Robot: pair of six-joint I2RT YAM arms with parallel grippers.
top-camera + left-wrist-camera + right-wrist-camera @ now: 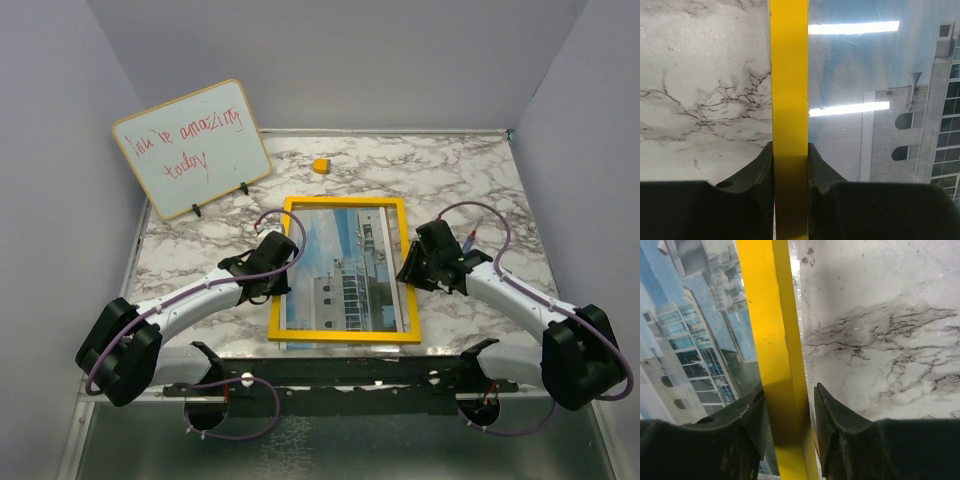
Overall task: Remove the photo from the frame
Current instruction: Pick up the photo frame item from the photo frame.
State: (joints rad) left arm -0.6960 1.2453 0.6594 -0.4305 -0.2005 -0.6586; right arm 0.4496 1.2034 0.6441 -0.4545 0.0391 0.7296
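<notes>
The frame (345,203), with its thin yellow border, lies flat on the marble table, and the photo (345,270) of a white building against blue sky shows face up inside it. My left gripper (283,262) is shut on the frame's left rail (789,75), with both fingers (816,165) pressed against the yellow edge and the photo (855,75) just beside it. My right gripper (410,268) straddles the right rail (767,315) with its jaws open. A gap shows between its outer finger (832,412) and the rail. The photo (695,330) lies to the rail's left.
A wood-edged whiteboard (192,148) with red handwriting stands at the back left. A small orange block (321,165) lies behind the frame. The marble table (470,180) is closed in by grey walls on three sides. A metal rail runs along the near edge.
</notes>
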